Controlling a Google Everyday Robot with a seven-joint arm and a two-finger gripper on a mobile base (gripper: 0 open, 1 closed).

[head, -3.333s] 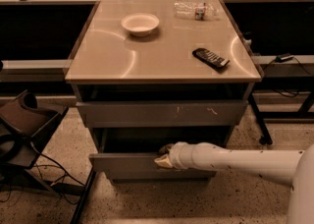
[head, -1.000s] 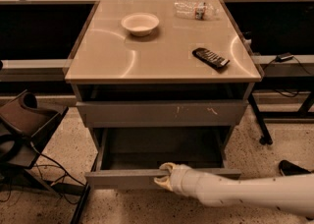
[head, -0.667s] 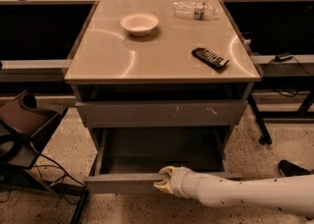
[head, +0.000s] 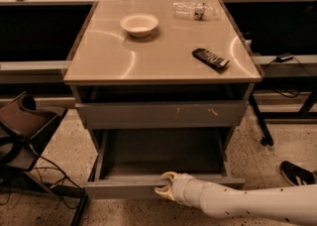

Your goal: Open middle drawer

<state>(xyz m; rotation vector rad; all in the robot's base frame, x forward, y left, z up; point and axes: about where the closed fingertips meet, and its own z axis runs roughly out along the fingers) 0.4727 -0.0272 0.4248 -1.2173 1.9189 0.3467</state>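
While a bowl (head: 139,24) sits on the beige tabletop (head: 163,59), the pincer (head: 166,184) clamps the pulled-out middle drawer (head: 124,189).

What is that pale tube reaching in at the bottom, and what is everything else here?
The pale tube is a robot's arm. Its yellowish tip is the gripper, its two-fingered hand. There is only one picture of this moment, taken from in front of a grey cabinet and looking down on it. The gripper sits at the front edge of the middle drawer, which stands pulled out and looks empty. Above it, a drawer front with pale scratches is closed. On the cabinet top lie a white bowl, a clear plastic bottle on its side and a black remote-like device.
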